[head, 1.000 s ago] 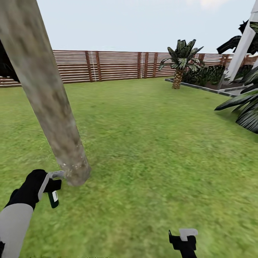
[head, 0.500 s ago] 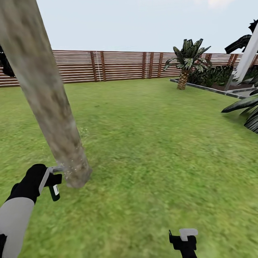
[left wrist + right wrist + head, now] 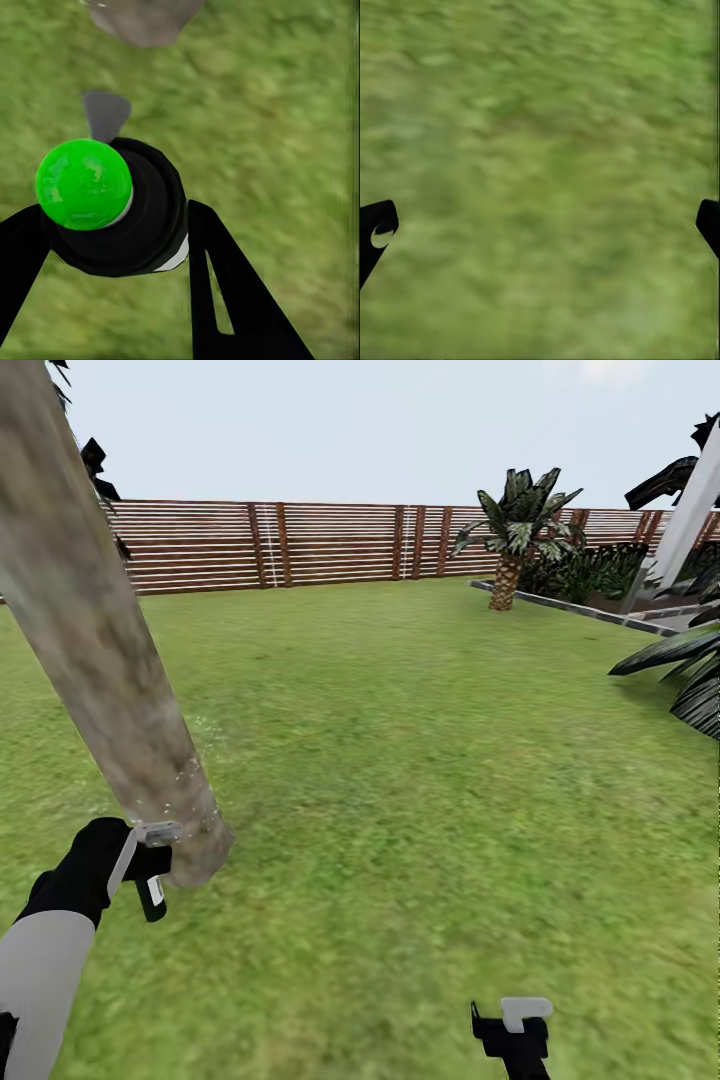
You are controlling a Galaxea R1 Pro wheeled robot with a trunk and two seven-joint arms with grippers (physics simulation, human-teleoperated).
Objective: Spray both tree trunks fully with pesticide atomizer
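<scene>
A thick grey-brown tree trunk (image 3: 110, 660) leans across the left of the head view and meets the grass just beyond my left hand. My left gripper (image 3: 150, 857) is shut on the pesticide atomizer (image 3: 151, 896), a small black bottle with a white patch, held right beside the trunk's base. In the left wrist view the atomizer (image 3: 146, 225) sits between two black fingers (image 3: 225, 292) with a bright green spot (image 3: 82, 184) on top. Whitish pesticide specks (image 3: 185, 772) dot the lowest part of the trunk. My right gripper (image 3: 512, 1022) hangs open over grass (image 3: 540, 150), its jaws wide apart.
Green lawn (image 3: 430, 760) stretches to a brown slatted fence (image 3: 300, 545). A short palm (image 3: 510, 550) stands at the back right beside a raised bed edge (image 3: 570, 605). Dark fronds (image 3: 680, 680) and a pale slanted post (image 3: 690, 510) are at the right.
The view has shifted a little, so the trunk sits slightly further left. More whitish specks show on and beside the trunk's base. Both grippers keep their places.
</scene>
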